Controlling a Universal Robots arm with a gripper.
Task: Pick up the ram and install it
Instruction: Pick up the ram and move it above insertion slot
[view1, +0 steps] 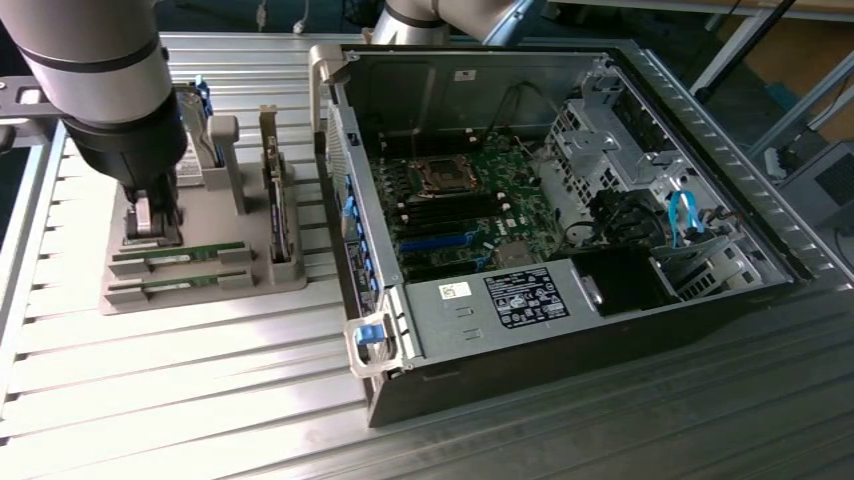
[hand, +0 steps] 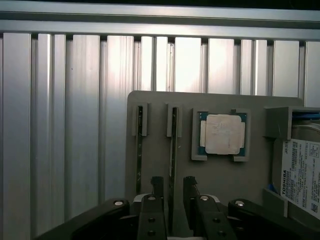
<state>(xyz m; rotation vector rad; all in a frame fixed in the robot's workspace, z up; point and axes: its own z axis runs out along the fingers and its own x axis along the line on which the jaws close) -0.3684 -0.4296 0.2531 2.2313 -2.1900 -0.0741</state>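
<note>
The ram (hand: 173, 142) stands in a holder (view1: 240, 296) on the table (view1: 174, 400), at the exterior view's left of the computer case (view1: 400, 80).

Open computer case (view1: 441, 90) lies on ribbed tabletop (view1: 160, 380); grey parts fixture (view1: 274, 285) just beside it carries a square silver processor (hand: 222, 134)

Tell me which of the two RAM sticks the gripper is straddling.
The RAM stick in the slot beside the processor chip: the open gripper has a finger on each side of it. The other RAM stick stands outside the fingers.
</note>
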